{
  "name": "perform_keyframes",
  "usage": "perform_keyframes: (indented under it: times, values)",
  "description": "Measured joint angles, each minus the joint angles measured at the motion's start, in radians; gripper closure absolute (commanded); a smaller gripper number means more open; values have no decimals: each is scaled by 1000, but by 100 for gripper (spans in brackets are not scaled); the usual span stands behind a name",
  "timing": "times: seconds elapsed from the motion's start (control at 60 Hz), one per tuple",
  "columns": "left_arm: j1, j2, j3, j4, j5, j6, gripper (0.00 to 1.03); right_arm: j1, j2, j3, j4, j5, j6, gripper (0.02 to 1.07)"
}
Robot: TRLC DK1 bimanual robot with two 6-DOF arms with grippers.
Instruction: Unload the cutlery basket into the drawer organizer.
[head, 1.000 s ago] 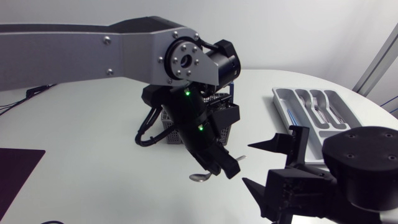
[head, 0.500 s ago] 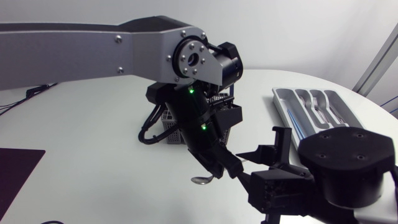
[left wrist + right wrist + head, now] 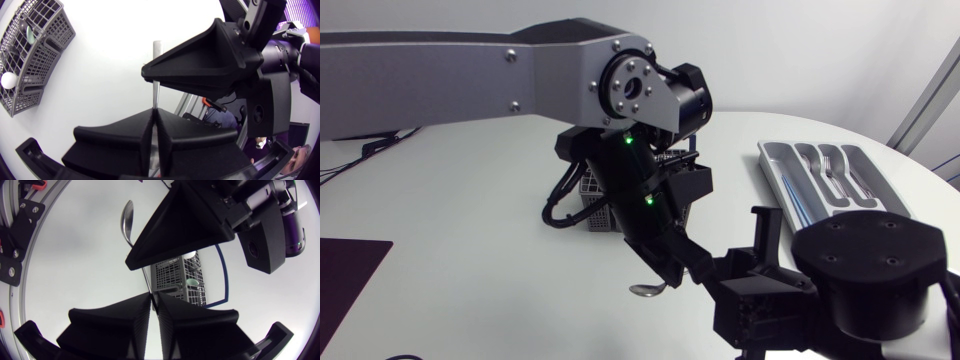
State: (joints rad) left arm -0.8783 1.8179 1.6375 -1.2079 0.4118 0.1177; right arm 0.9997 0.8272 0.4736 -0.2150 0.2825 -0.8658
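1. Steel spoon [image 3: 645, 290]: it hangs well above the table [image 3: 470, 250], low in the middle of the head view. Its bowl sticks out to the left of the two claws.
2. Clamped on it is the left claw [image 3: 152, 110]. That arm's own camera shows both fingers pressed together with the thin shaft between them.
3. The right claw [image 3: 150, 295] looks clamped on it too. Its fingers meet around the handle, and the bowl lies ahead of them, past the left claw's wedge. Both claws grip one spoon, which I read as a handover.
4. Handling, as I judge it: light, stiff and not fragile, but smooth and slick. A narrow shaft between broad wedges can swivel or slide, so the flat handle is the place to hold, not the rounded bowl.
5. Grey wire basket [image 3: 598, 212]: mid-frame in the head view, behind the left arm [image 3: 470, 80] and well apart from the organizer [image 3: 768, 160]. The left wrist view shows a white piece [image 3: 7, 80] with a round end and a pale green piece [image 3: 30, 35] in it. What else it holds I cannot tell.
6. Grey, too, the organizer sits in the upper right of the head view. Forks [image 3: 835, 178] lie in one of its middle compartments; the neighbouring slots are too small to read.
7. Risk: if one claw lets go before the other grips firmly, the spoon drops to the table.
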Motion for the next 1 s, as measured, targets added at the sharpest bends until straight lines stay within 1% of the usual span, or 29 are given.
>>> perform_keyframes:
  times: [0.067,0.1,0.117,0.15,0.183,0.2,0.233,0.25,0.267,0.3,0.367,0.533,0.617,0.683,0.767,0.867,1.0]
  values:
    - [0,1,2,-3,0,4,99,1,0,-5,-1,2,-3,102]
    - [0,1,4,-3,0,8,96,3,0,-9,0,3,-4,102]
    - [0,2,4,-3,0,8,90,3,0,-11,0,3,-4,102]
    - [1,3,7,-5,4,8,81,6,0,-13,0,4,-4,102]
    - [5,3,7,-6,13,8,66,7,0,-16,-1,5,-3,102]
    - [7,3,7,-6,21,8,60,7,0,-18,-1,7,-3,102]
    - [12,3,8,-6,39,7,44,7,0,-19,-1,8,-3,102]
    - [14,3,10,-7,45,7,39,7,0,-20,-1,11,-2,102]
    - [16,3,12,-7,49,8,27,7,0,-21,0,12,-3,102]
    - [20,3,18,-7,55,7,14,7,0,-23,0,15,-2,102]
    - [23,3,26,-10,56,7,5,7,0,-25,2,18,-2,102]
    - [40,3,49,-37,59,6,4,6,-3,-31,0,22,2,102]
    - [72,3,77,-40,60,-11,4,-1,-10,-35,-11,23,5,102]
    - [112,3,106,-26,60,-40,4,-10,-24,-37,-28,22,6,102]
    - [163,1,129,35,60,-83,5,-29,-45,-37,-51,12,6,102]
    - [213,-12,130,107,59,-134,5,-85,-78,-43,-72,-37,6,102]
    - [255,-50,129,204,45,-196,5,-225,-122,-55,-107,-158,-2,102]
